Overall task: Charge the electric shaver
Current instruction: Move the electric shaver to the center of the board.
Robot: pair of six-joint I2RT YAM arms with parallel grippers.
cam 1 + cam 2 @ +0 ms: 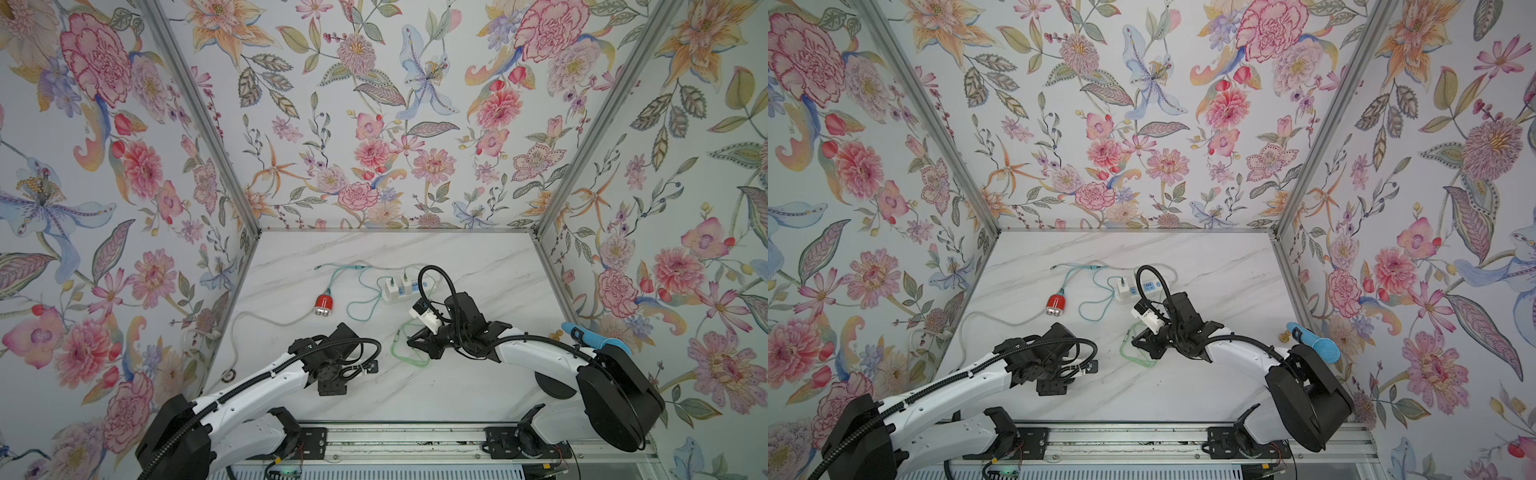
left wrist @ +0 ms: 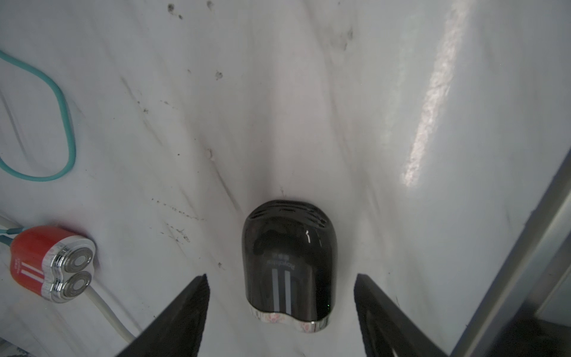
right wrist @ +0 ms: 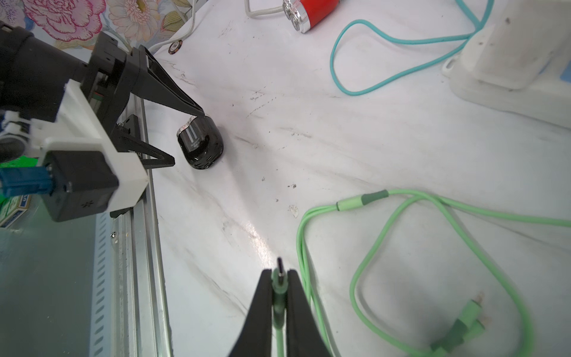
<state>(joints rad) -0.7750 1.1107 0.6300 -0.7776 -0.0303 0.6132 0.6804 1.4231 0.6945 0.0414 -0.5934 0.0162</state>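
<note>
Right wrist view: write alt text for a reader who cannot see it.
The right end effector pinches the green cable's plug, metal tip pointing out over the white marble table. Farther off, the left end effector stands open on either side of a black shaver; a red shaver, a teal cable and a white power strip lie beyond.

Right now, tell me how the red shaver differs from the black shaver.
The red shaver has a teal cable running into its end; the black shaver shows none. The red shaver lies out on its own; the black shaver sits between the fingers of the open left hand. Both lie on the marble table, with twin stripes and chrome heads.
</note>
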